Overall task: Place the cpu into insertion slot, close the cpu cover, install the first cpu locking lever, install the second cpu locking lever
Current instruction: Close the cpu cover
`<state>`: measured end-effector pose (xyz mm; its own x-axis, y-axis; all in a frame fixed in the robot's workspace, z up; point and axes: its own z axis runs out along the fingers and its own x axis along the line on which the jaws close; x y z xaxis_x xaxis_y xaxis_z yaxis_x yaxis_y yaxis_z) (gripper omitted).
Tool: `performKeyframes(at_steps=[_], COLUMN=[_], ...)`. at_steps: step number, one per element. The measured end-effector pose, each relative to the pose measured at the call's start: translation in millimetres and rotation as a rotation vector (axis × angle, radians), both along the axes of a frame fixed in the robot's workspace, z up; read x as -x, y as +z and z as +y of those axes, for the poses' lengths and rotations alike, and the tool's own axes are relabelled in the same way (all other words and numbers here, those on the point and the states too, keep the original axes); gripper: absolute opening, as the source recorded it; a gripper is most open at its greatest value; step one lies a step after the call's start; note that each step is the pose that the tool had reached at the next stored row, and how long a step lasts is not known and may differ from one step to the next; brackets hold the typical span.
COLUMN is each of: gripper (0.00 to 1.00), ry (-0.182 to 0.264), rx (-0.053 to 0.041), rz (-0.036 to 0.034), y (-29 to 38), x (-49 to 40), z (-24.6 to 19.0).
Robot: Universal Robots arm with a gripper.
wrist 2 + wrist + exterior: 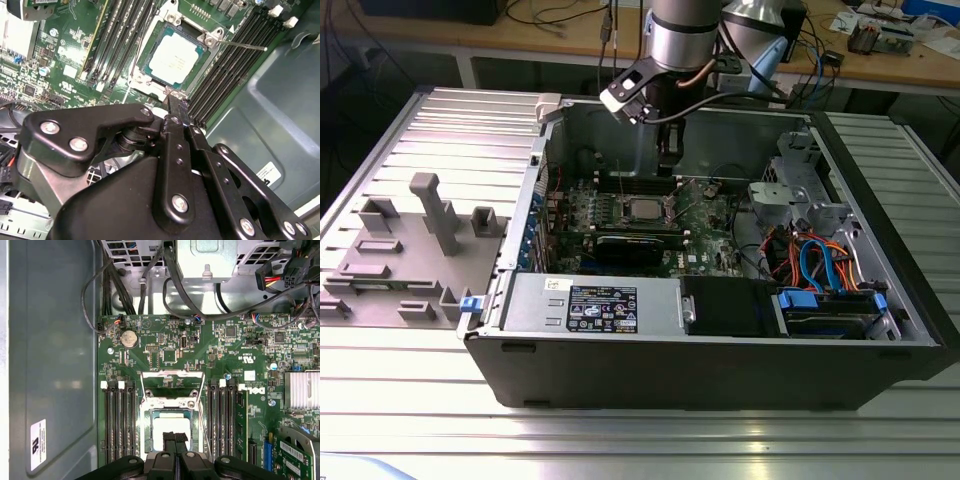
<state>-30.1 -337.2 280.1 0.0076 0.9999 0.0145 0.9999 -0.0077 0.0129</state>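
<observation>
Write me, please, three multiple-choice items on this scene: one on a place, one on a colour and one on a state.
1. Where does the cpu lie?
A. in the socket on the motherboard
B. on the grey fixture beside the case
C. on the tabletop in front of the case

2. What colour is the motherboard?
A. red
B. green
C. white

3. In what state is the computer case?
A. shut by a side panel
B. open, with its inside exposed
C. covered by a cloth

Answers:
1 A, since both wrist views show its silver-grey top seated in the socket.
2 B, since the board is green in every view.
3 B, since the exterior view looks straight in at the board, cables and drives.
</observation>
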Motion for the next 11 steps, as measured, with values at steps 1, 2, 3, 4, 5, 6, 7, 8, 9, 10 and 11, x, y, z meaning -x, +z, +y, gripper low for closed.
performKeyframes(at_steps=[1,2,3,4,5,6,7,8,9,10,11], gripper=[0.11,0.11,0.11,0.11,0.11,0.11,0.11,0.11,0.11,0.11,0.11], ry=[0.0,0.0,0.0,0.0,0.0,0.0,0.0,0.0,0.0,0.0,0.0], rx=[0.0,0.0,0.0,0.0,0.0,0.0,0.0,0.0,0.0,0.0,0.0], rz=[0.0001,0.0001,0.0001,0.0002,0.0003,0.0002,0.0003,0.0003,0.0002,0.0003,0.0002], y=[0.0,0.0,0.0,0.0,0.0,0.0,0.0,0.0,0.0,0.0,0.0], x=[-1.3,-2.6,-3.8,-4.2,-4.9,-5.2,-5.4,-5.7,-5.8,-6.1,-6.4], z=[0.0,0.0,0.0,0.0,0.0,0.0,0.0,0.0,0.0,0.0,0.0])
